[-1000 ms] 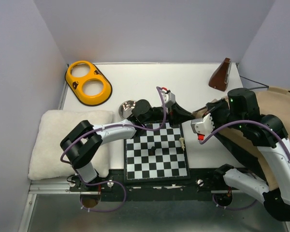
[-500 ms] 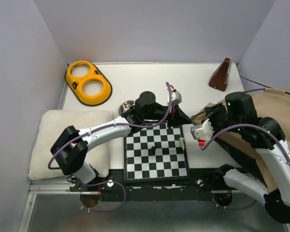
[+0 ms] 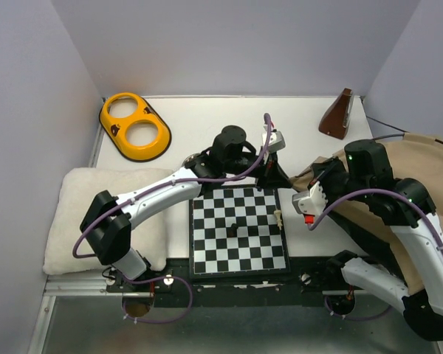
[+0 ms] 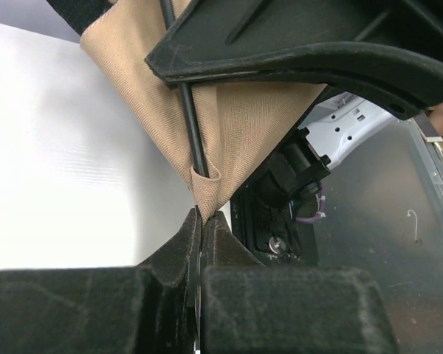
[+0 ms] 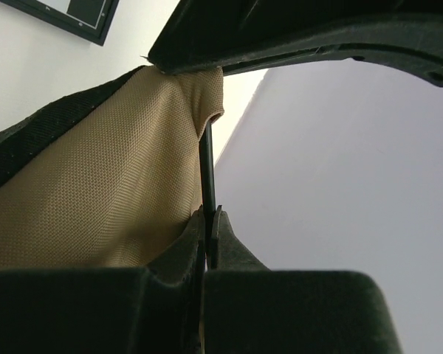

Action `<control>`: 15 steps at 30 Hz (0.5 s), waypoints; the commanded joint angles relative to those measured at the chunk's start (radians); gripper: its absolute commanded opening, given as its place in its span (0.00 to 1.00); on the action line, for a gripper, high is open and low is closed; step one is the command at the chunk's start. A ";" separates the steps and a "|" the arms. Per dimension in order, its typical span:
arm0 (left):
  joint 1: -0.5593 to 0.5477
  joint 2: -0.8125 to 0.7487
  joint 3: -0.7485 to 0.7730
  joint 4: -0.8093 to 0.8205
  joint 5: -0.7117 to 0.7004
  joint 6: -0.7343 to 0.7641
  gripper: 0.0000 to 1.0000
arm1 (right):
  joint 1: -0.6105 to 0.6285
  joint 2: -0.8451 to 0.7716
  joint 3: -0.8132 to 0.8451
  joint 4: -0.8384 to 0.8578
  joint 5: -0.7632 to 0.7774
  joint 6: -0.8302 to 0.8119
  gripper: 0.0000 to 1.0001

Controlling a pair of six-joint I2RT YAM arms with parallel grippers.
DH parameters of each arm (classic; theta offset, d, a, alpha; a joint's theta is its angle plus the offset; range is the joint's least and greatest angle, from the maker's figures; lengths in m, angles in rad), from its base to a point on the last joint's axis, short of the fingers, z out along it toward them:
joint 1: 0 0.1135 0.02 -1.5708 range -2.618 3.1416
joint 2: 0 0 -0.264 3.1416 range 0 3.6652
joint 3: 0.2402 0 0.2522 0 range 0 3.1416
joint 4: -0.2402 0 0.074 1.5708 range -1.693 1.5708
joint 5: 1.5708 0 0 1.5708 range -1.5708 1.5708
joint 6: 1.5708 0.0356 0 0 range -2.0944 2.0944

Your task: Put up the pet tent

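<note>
We see pet tent (image 3: 427,156) slumped at right edge of bench (image 3: 207,125), one corner held up near chessboard (image 3: 240,232). Left hand (image 4: 201,220) clenched on bare tip of fabric corner — thin bite, may slip. Right hand (image 5: 207,220) pinches pole (image 5: 207,173) — rod could slide or spring from pocket.

Pet tent (image 4: 244,122): matt woven tan cloth; pole (image 4: 190,110) smooth black; cushion (image 3: 74,199) fluffy white.

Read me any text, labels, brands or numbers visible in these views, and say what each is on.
None can be read in any view.
The pet tent shows plain tan fabric, no label in sight.
The chessboard border carries no legible marks.
Nothing printed can be made out on the metronome or the yellow double bowl.
</note>
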 commanded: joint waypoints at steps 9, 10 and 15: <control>0.014 0.075 0.186 -0.103 0.016 -0.015 0.05 | -0.026 0.005 0.013 -0.214 0.009 0.010 0.01; 0.014 0.073 0.185 -0.099 0.010 -0.015 0.11 | -0.027 0.000 0.010 -0.214 0.009 0.007 0.01; 0.017 0.044 0.151 -0.068 -0.013 -0.017 0.41 | -0.026 0.003 0.016 -0.206 0.008 0.019 0.01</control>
